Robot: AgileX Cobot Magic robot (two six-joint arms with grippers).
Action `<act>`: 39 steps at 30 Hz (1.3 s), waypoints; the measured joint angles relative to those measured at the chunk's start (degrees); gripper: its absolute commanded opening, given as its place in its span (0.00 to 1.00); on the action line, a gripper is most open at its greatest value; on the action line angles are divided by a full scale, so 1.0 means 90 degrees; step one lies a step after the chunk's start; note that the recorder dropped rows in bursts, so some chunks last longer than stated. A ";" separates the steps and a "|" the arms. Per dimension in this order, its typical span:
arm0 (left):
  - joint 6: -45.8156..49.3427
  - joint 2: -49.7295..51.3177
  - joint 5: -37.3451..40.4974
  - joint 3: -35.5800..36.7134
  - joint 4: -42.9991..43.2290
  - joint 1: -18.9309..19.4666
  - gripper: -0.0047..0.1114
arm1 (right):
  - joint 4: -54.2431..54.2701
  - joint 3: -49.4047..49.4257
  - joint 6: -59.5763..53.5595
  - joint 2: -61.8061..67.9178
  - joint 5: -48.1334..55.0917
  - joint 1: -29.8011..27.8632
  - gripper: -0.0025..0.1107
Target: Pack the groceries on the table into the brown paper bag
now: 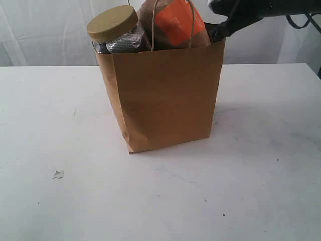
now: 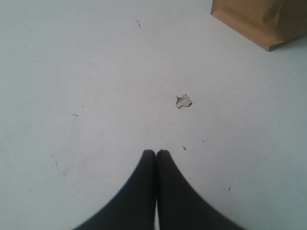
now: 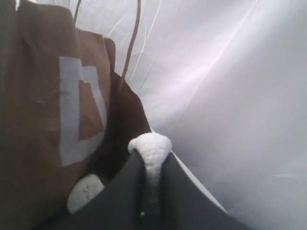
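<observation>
The brown paper bag [image 1: 165, 95] stands upright mid-table, with its bottom corner [image 2: 264, 21] showing in the left wrist view. The clear jar's mustard lid [image 1: 112, 23] and the brown-orange pouch [image 1: 175, 22] stick out of its top, with a grey crinkled packet [image 1: 125, 42] between them. The bottle and can are hidden. My right gripper [image 1: 214, 31] is at the bag's top right corner. In its wrist view the right gripper [image 3: 150, 151] is shut on a small white bit [image 3: 152, 143], beside the pouch [image 3: 48, 120]. My left gripper [image 2: 156, 153] is shut and empty over the table [image 2: 72, 72].
A small torn scrap [image 2: 183, 101] lies on the table ahead of the left gripper, seen as the same scrap [image 1: 58, 174] left of the bag in the exterior view. A second white bit [image 3: 85, 191] sits by the right fingers. White curtains hang behind.
</observation>
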 measured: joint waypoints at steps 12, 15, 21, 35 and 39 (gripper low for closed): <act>0.0000 0.0000 0.0000 0.0000 0.0000 0.0000 0.04 | 0.0083 0.0000 -0.0245 0.0284 0.0191 0.0012 0.42; 0.0000 0.0000 0.0000 0.0000 0.0000 0.0000 0.04 | 0.0083 0.0000 -0.0070 0.0284 0.0017 0.0012 0.42; 0.0000 0.0000 0.0000 0.0000 0.0000 0.0000 0.04 | 0.0083 0.0000 0.0000 0.0284 -0.0057 0.0012 0.42; 0.0000 0.0000 0.0000 0.0000 0.0000 0.0000 0.04 | -0.8559 0.0036 0.8002 -0.1390 0.2934 -0.0290 0.04; 0.0000 0.0000 0.0000 0.0000 0.0000 0.0000 0.04 | -0.9361 0.0377 0.9868 -0.2086 0.2785 -0.0588 0.02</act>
